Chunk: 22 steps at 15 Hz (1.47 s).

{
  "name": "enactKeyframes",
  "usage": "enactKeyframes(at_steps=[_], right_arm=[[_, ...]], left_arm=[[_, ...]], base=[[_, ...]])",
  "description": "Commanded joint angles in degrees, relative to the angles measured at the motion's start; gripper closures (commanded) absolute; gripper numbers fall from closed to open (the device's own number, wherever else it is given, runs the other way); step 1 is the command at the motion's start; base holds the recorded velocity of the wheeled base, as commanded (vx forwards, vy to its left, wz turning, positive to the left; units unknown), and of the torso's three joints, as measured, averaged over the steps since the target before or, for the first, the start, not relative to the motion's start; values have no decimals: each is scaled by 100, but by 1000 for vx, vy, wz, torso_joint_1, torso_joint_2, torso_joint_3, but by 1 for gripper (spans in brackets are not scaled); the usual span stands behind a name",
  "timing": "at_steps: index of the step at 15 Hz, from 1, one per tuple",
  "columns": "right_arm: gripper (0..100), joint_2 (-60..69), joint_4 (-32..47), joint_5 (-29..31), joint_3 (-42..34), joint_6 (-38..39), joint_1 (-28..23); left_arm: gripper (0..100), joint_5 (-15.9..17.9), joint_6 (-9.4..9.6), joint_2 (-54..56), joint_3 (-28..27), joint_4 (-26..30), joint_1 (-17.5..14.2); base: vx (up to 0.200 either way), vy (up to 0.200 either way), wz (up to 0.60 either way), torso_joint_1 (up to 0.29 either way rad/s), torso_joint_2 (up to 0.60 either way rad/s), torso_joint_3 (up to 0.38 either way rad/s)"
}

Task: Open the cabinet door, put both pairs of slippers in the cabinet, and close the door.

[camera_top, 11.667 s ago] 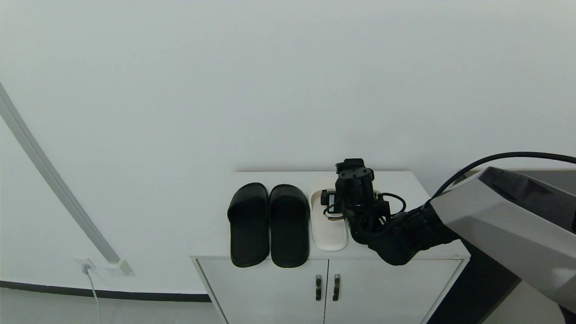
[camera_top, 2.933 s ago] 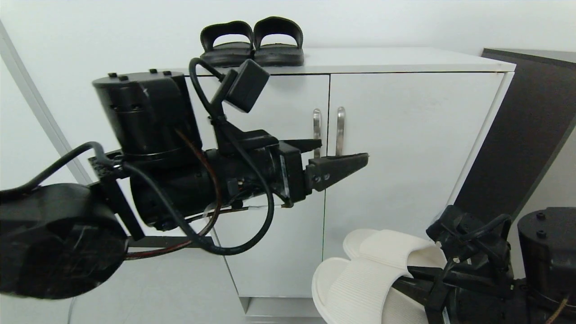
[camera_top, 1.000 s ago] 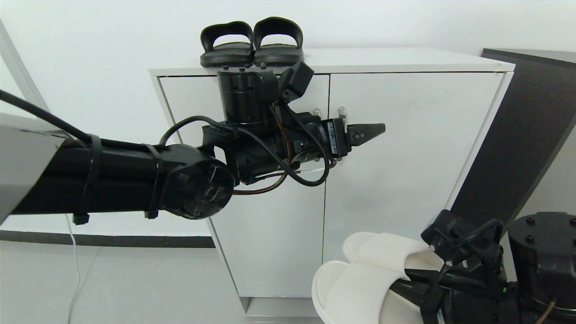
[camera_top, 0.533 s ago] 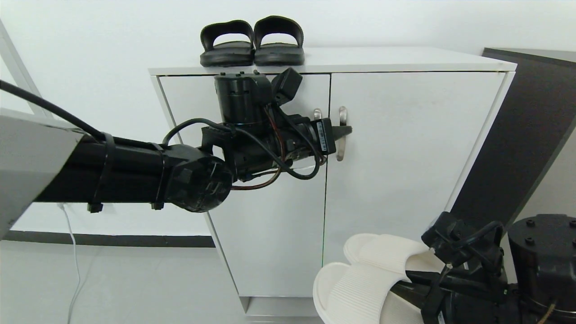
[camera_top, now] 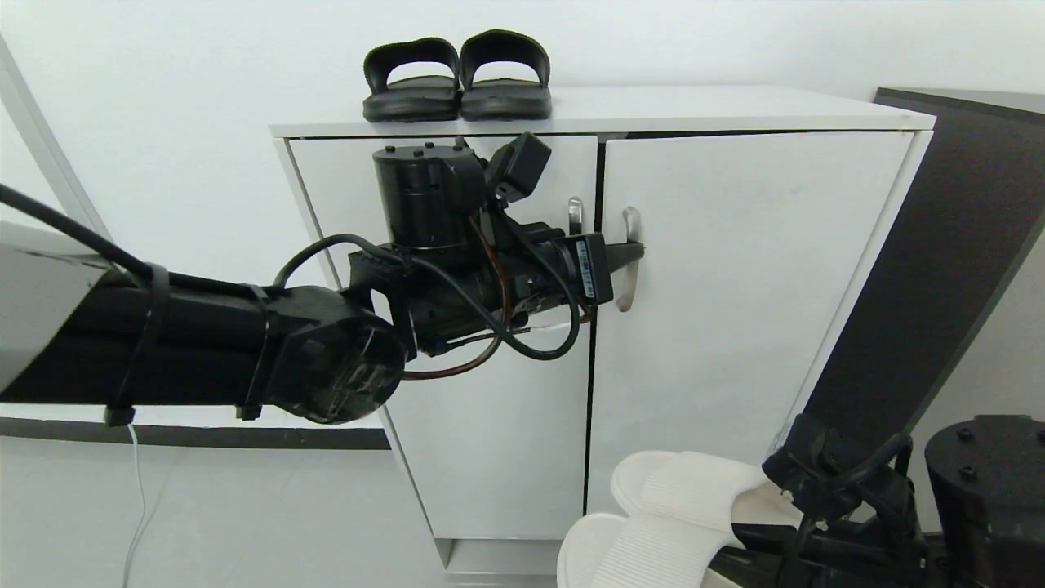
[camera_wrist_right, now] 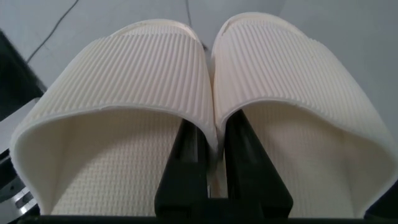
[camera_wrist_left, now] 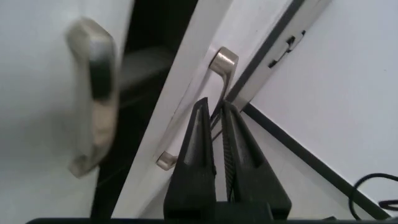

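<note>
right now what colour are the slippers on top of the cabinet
The slippers are black, clearest in the head view.

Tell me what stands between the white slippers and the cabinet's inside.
The right door, only ajar, blocks the way in ahead of the white slippers. The left claw is shut on its handle.

A plain white wall stands before me, evenly lit. A grey strip slants across it at my left. A dark baseboard runs along its foot, above pale grey floor. A dark panel stands at my right.
</note>
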<state>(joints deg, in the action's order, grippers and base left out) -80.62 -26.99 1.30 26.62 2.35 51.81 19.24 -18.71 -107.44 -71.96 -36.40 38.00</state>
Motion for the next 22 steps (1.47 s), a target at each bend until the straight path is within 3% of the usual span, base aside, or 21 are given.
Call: enactKeyframes(at_steps=[1, 7, 10, 15, 19, 22], right_arm=[[100, 125, -8, -113, -70, -7, 48], [100, 160, -8, -157, -140, -209, 75], [100, 160, -8, -157, -149, -209, 119], [100, 134, -8, -122, -149, -218, 128], [100, 99, -8, -104, -140, -218, 128], [100, 99, -8, -104, -140, -218, 136]], left_arm=[[100, -8, -1, 346, 367, -34, 76], [100, 1, -1, 1357, 1387, -43, 120], [100, 45, -36, 1471, 1439, -43, -214], [100, 177, -106, 873, 850, -34, -381], [100, 115, -141, 214, -134, 1, -398], [100, 115, -150, -58, -503, 37, -398]], base=[[0, 0, 0, 0, 0, 0], [0, 0, 0, 0, 0, 0], [0, 0, 0, 0, 0, 0], [0, 0, 0, 0, 0, 0], [0, 0, 0, 0, 0, 0], [0, 0, 0, 0, 0, 0]])
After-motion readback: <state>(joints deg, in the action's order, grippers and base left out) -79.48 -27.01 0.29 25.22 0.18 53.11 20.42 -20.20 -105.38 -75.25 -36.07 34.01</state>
